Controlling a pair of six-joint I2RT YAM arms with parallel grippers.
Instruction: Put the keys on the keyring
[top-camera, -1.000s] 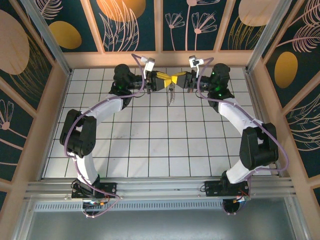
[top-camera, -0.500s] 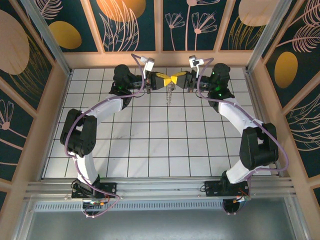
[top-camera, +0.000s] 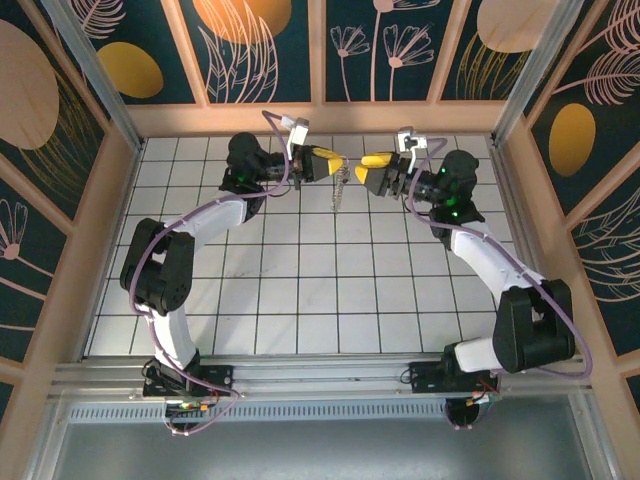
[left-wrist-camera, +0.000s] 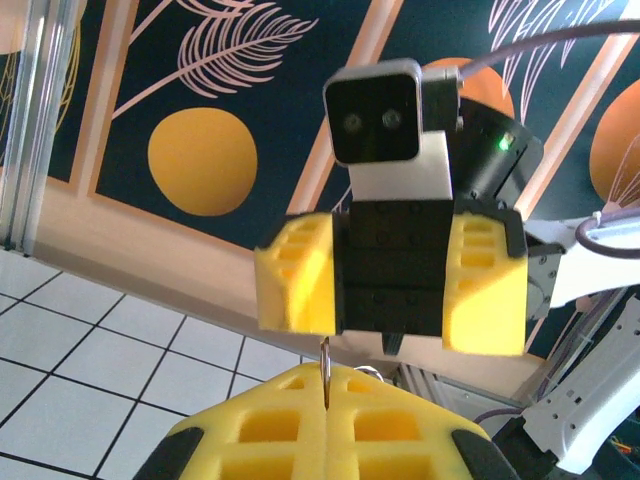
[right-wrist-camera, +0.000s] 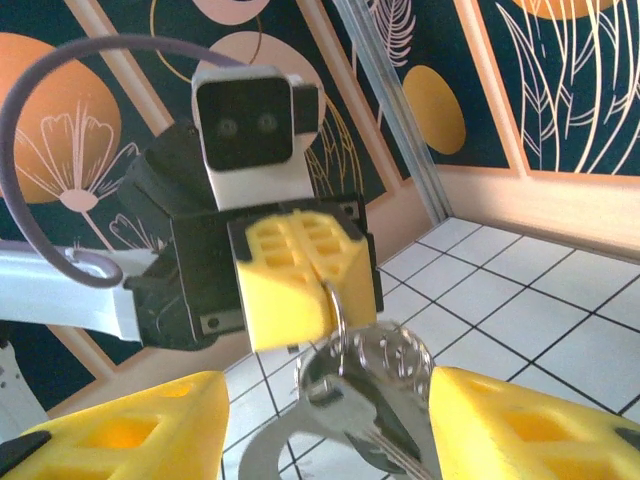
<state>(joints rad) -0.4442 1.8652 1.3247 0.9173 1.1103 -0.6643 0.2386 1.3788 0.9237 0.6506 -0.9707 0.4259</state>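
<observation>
The left hand (top-camera: 338, 161) is clamping shut on the keyring (right-wrist-camera: 336, 308) by its thin metal loop, holding it up above the tabletop (top-camera: 300, 280) — silvery keys (right-wrist-camera: 382, 365) are hanging from that loop, apparently partly threaded on. The right hand (top-camera: 370, 170) is standing apart and empty just beside. The threading is not looking done yet — working the keys further on is remaining.

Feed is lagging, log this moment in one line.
left gripper: shut on ring | keys: hanging from ring | right gripper: open, apart from ring
</observation>
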